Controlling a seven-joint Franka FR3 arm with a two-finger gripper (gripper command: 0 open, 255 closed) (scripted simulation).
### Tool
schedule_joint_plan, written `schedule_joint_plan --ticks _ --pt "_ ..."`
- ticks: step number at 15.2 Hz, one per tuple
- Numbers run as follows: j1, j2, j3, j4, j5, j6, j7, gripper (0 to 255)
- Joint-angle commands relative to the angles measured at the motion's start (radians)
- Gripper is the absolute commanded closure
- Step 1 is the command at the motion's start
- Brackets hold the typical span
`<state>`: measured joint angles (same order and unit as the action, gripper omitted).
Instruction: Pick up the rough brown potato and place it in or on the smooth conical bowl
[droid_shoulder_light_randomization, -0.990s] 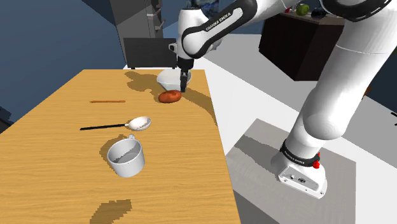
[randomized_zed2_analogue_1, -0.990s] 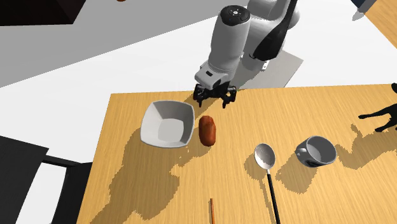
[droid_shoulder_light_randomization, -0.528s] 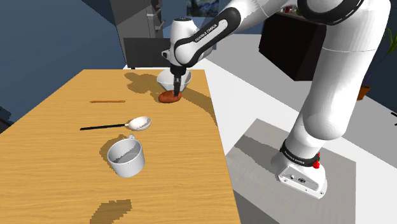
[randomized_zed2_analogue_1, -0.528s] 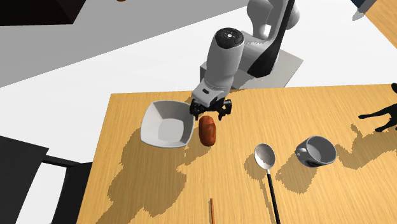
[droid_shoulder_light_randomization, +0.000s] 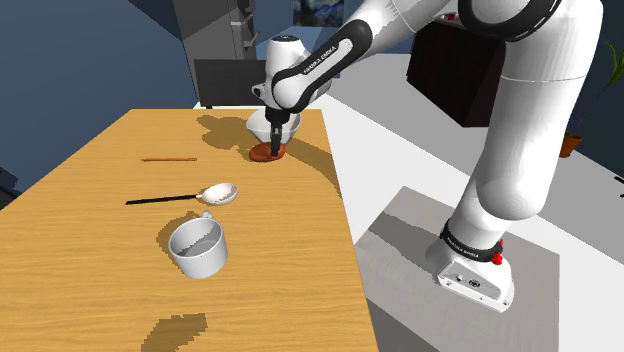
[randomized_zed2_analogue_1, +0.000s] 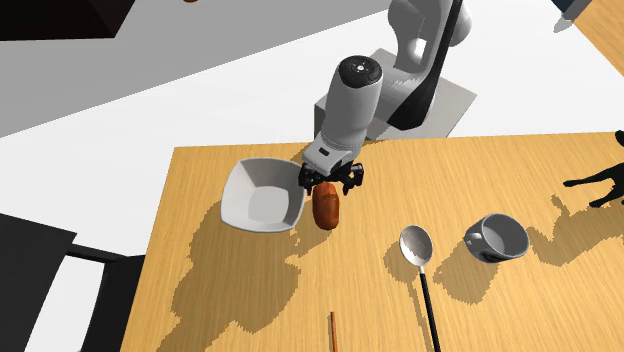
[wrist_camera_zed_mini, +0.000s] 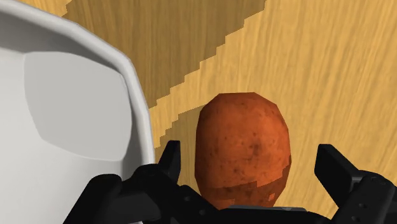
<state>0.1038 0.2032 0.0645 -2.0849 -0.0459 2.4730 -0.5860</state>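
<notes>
Wrist view: my gripper is spread wide around the potato.
My fingers stand on either side of the reddish-brown potato without touching it; it lies on the wooden table, just beside the white bowl. A spoon and a mug sit well apart from them.

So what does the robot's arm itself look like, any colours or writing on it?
The arm is glossy white with rounded, tube-like segments and dark bands at its joints. White lettering runs along one segment; it seems to read Franka Emika. The gripper is all black, ending in two blocky fingers. A small red spot sits at the white foot.
</notes>
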Motion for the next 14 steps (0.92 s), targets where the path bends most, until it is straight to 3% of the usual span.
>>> schedule_joint_plan --ticks 1,3,4,14 --pt "-0.004 0.007 -0.005 -0.006 0.0 0.0 0.001 0" --pt "-0.005 0.007 -0.004 -0.006 -0.001 0.0 0.001 0" --pt "-0.005 0.01 -0.004 -0.004 -0.001 0.001 0.0 255" --pt "-0.005 -0.001 -0.003 -0.002 0.001 -0.012 0.0 255"
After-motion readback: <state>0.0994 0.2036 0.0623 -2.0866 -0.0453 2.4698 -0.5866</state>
